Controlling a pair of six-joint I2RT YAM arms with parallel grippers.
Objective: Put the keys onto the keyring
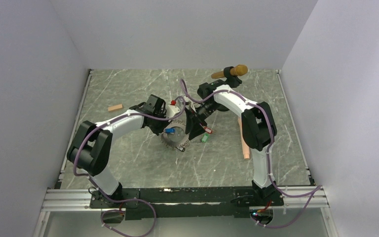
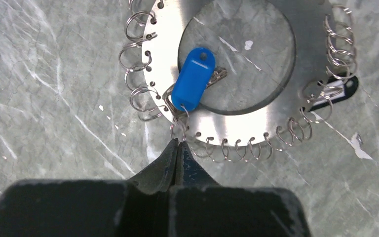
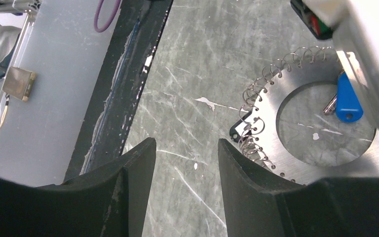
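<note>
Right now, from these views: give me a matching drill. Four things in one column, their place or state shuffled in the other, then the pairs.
1. left gripper
2. right gripper
3. blue-tagged key
4. green-tagged key

A. on the table beside the keyring, apart from it
B. fingers open, over the table
C. fingers shut, tips at a small wire ring on the keyring's rim
D. lying across the keyring's inner edge

Pairs: 1-C, 2-B, 3-D, 4-A

Top view: high above 6 o'clock edge, looks down on whole worktop (image 1: 128, 163). Both wrist views: close, downward; all three share blue key (image 2: 191, 81).
</note>
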